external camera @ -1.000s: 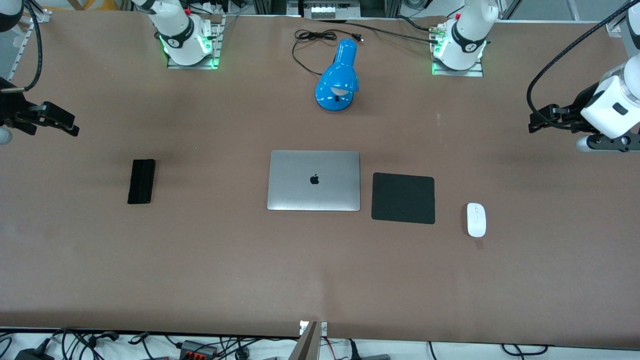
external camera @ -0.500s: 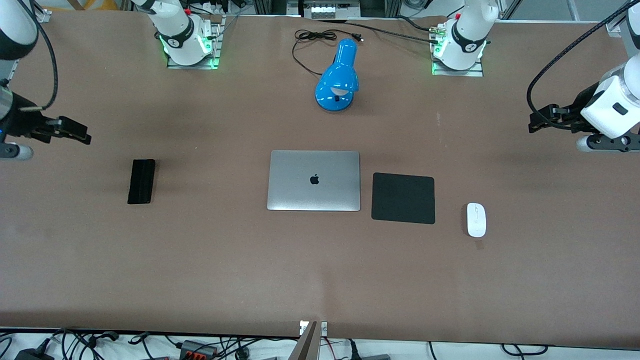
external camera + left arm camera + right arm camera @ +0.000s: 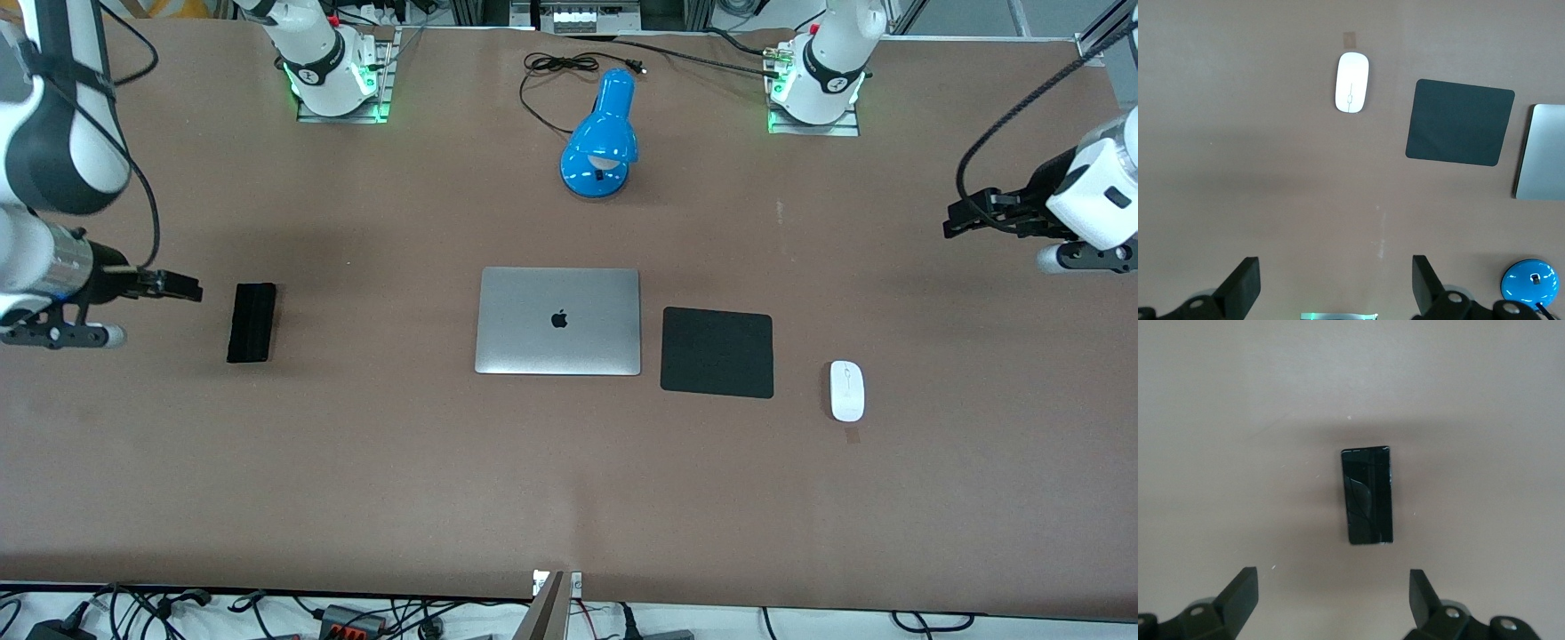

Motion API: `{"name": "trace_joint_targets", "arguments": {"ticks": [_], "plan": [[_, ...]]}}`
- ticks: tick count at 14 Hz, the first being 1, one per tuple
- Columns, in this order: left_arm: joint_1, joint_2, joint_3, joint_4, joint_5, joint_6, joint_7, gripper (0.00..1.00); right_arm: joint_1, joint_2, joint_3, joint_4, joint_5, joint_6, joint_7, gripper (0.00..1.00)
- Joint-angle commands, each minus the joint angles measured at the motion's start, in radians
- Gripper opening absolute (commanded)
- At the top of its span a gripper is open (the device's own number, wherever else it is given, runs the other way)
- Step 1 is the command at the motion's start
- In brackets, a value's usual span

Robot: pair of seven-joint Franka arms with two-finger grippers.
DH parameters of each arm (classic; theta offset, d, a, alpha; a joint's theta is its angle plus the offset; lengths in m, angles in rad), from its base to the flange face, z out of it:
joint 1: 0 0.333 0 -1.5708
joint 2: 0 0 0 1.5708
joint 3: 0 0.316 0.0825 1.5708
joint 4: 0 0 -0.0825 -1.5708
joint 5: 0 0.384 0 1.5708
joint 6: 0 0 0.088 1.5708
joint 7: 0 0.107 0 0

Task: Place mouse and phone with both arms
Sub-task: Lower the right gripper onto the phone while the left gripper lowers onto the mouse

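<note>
The black phone (image 3: 252, 322) lies flat on the brown table toward the right arm's end; it also shows in the right wrist view (image 3: 1368, 495). My right gripper (image 3: 182, 286) is open and empty, up over the table beside the phone. The white mouse (image 3: 846, 390) lies toward the left arm's end, beside the black mouse pad (image 3: 717, 352); it also shows in the left wrist view (image 3: 1351, 91). My left gripper (image 3: 960, 219) is open and empty, up over the table's end, well apart from the mouse.
A closed silver laptop (image 3: 558, 321) lies mid-table next to the mouse pad. A blue desk lamp (image 3: 603, 138) with a black cord stands nearer the arm bases. The arm bases (image 3: 333, 76) sit at the table's edge.
My right gripper has moved across the table's end toward the phone, now close beside it. My left gripper has shifted only slightly. Phone and mouse have not moved.
</note>
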Motion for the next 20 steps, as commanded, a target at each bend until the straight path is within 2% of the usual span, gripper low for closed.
{"name": "trace_joint_targets", "arguments": {"ticks": [1, 6, 9, 12, 17, 20], "plan": [[0.009, 0.018, -0.006, 0.018, -0.014, -0.017, 0.012, 1.00, -0.042, 0.066, 0.005, -0.016, -0.007, 0.059, -0.018, 1.00], [0.012, 0.056, -0.005, 0.022, -0.010, -0.009, 0.012, 1.00, -0.040, 0.138, 0.006, -0.135, -0.007, 0.271, -0.023, 1.00], [0.012, 0.105, -0.001, 0.022, 0.012, 0.058, 0.015, 1.00, -0.039, 0.146, 0.006, -0.202, -0.007, 0.338, -0.024, 1.00], [0.005, 0.214, -0.006, 0.021, 0.021, 0.113, 0.017, 1.00, -0.039, 0.197, 0.006, -0.203, -0.007, 0.380, -0.065, 1.00], [-0.003, 0.441, -0.009, -0.008, 0.021, 0.510, 0.072, 1.00, -0.048, 0.258, 0.006, -0.205, -0.007, 0.423, -0.096, 1.00], [-0.017, 0.496, -0.009, -0.123, 0.072, 0.784, 0.106, 1.00, -0.048, 0.277, 0.006, -0.205, -0.007, 0.423, -0.102, 1.00]]}}
